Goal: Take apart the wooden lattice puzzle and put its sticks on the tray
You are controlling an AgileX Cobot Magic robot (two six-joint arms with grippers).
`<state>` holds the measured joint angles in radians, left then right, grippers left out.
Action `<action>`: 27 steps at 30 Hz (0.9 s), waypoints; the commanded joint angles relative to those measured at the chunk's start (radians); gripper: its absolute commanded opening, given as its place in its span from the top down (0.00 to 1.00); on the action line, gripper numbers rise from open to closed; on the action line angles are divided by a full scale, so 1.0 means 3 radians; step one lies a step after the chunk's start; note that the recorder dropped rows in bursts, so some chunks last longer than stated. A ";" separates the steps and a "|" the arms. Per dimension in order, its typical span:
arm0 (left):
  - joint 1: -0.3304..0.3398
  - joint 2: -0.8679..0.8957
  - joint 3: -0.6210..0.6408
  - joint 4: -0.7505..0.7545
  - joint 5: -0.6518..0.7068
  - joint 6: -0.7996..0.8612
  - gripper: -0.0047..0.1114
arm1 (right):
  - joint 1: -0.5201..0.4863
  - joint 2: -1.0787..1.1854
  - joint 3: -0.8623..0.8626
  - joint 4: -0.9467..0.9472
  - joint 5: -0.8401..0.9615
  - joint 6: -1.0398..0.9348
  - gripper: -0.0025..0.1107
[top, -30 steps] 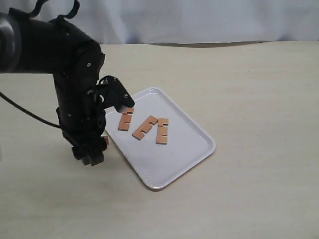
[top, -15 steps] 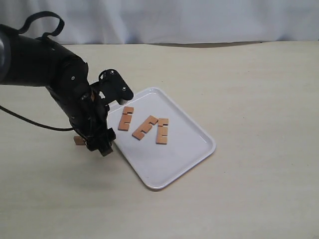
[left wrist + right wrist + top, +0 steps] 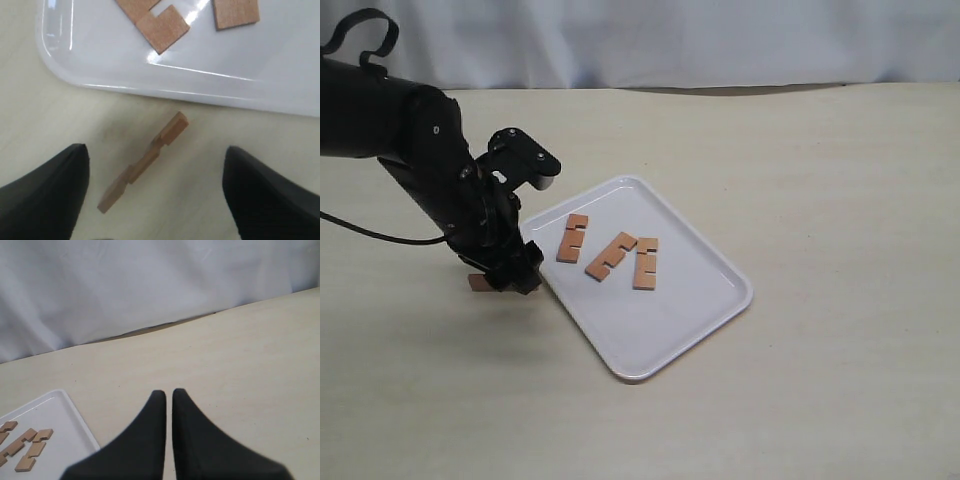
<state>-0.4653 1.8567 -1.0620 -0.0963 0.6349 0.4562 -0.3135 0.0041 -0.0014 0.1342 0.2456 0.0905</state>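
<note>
A: Step?
B: Last stick (image 3: 144,164), on table (image 3: 820,200) just beside tray (image 3: 650,340); 3 sticks (image 3: 612,255) in it. L gripper (image 3: 152,155) gapes above it, empty.
A: Next?
B: Lower, straddle stick, clamp, lift to tray.

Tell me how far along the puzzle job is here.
Done: no pieces are interlocked any more, and three sticks lie flat on the tray. In hand: nothing is gripped; the left gripper hangs open over the fourth stick, which lies on the table just outside the tray's rim. Left: pick up that stick and set it on the tray.
</note>
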 commanded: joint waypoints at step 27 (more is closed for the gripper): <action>0.0007 0.0034 0.0204 -0.0215 -0.0314 0.0033 0.36 | 0.0009 -0.0014 0.0005 -0.0024 -0.0002 -0.0002 0.94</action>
<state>-0.4653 1.8610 -1.0033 -0.1588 0.5567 0.4693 -0.3135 0.0041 -0.0014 0.1342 0.2456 0.0905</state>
